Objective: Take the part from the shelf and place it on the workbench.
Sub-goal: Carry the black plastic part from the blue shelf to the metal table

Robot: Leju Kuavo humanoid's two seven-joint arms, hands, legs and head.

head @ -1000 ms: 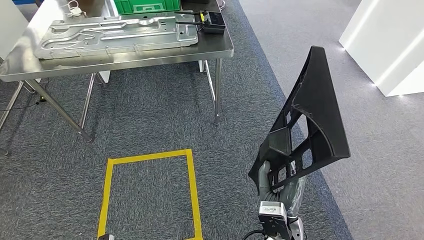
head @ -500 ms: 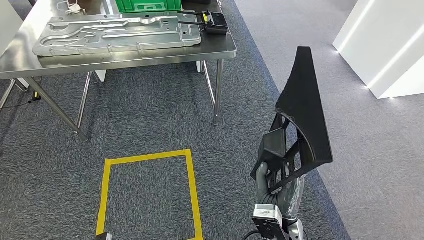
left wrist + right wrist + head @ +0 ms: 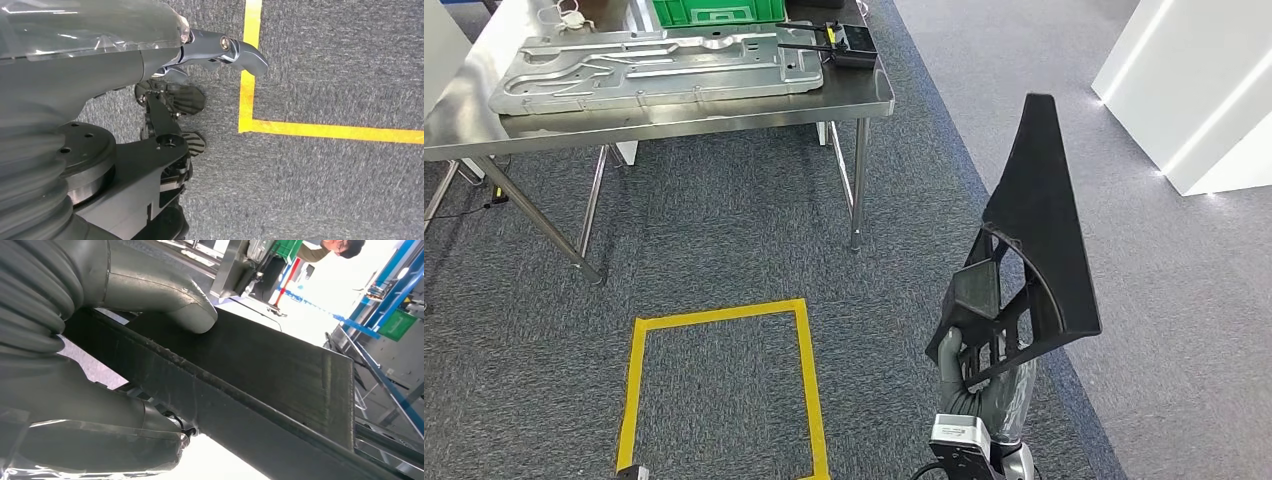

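Observation:
My right hand [image 3: 970,362] grips the lower corner of a large black triangular plastic part [image 3: 1035,236] and holds it upright, low at the right of the head view. In the right wrist view the thumb [image 3: 186,313] presses on the part's flat black face [image 3: 270,371]. The steel workbench [image 3: 724,108] stands ahead and to the left, across a stretch of carpet. My left hand [image 3: 223,48] hangs above the carpet with nothing in it, fingers loosely apart.
On the workbench lie a long stamped metal panel [image 3: 652,66], a green crate [image 3: 716,10] and a black device [image 3: 850,45]. A yellow tape square [image 3: 721,388] marks the carpet in front. A white block [image 3: 1194,80] stands at right. A person [image 3: 340,247] and a blue rack [image 3: 395,285] are behind.
The whole view has shifted slightly, so the camera moved. The black part stays in my right hand and has swung a little, showing a narrower face than a second ago.

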